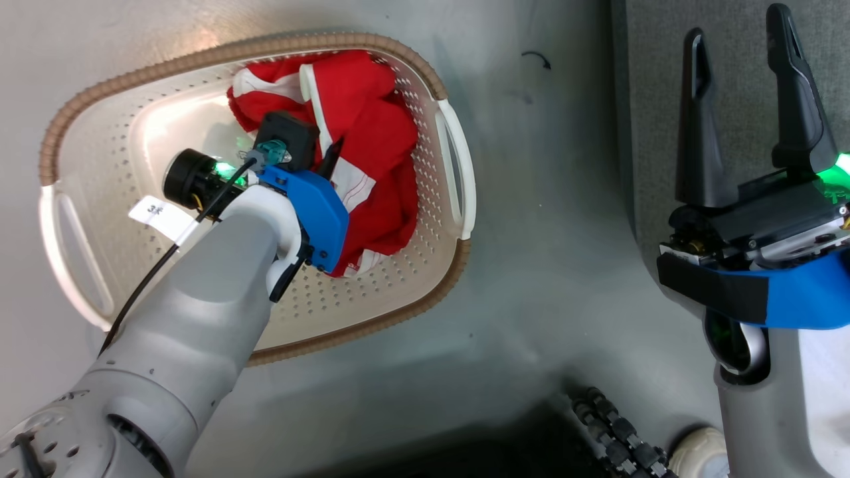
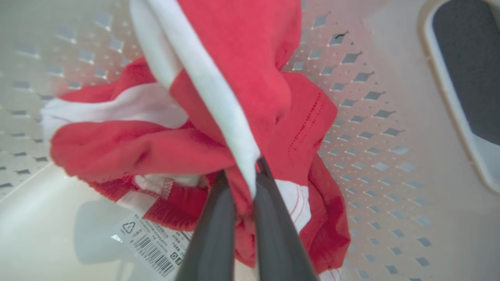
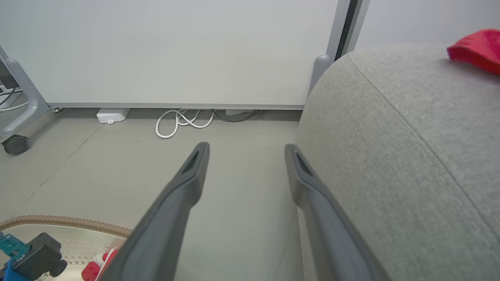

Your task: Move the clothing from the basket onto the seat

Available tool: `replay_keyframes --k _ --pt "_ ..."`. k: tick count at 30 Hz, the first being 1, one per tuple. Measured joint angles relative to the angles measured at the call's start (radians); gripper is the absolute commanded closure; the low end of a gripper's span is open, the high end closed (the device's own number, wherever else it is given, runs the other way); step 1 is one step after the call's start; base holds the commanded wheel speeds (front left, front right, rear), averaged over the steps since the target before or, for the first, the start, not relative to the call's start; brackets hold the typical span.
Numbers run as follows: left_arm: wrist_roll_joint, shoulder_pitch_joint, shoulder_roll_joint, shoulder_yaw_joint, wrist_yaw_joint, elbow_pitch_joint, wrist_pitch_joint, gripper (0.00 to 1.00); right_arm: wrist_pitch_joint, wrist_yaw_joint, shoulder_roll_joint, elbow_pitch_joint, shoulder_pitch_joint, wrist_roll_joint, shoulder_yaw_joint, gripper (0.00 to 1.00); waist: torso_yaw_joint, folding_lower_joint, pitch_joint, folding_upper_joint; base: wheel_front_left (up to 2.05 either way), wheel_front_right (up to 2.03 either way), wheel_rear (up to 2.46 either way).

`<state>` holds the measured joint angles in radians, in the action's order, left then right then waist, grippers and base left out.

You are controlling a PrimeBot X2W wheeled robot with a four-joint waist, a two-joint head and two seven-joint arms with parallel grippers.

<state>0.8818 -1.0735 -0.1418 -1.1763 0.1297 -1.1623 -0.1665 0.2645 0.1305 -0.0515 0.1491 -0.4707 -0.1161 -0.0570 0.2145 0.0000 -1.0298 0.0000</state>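
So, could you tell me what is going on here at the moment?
The robot is moving clothing from a basket to the sofa. Its left gripper is down inside the basket, shut on a fold of the red clothing. The right gripper is open and holds nothing, beside the grey sofa. A red item already lies on the sofa.

seat [image 3: 390,156] cut off, label [image 2: 150,248] half hidden (clothing [image 2: 242,58])
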Motion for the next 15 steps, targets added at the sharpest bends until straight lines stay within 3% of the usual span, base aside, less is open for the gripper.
replay_keyframes --k 15 --pt "0.071 0.053 0.027 -0.022 0.0 0.083 -0.094 1.0 0.0 0.0 -0.009 -0.051 0.005 0.017 0.026 0.0 -0.08 0.0 0.147 0.0 0.0 0.0 0.0"
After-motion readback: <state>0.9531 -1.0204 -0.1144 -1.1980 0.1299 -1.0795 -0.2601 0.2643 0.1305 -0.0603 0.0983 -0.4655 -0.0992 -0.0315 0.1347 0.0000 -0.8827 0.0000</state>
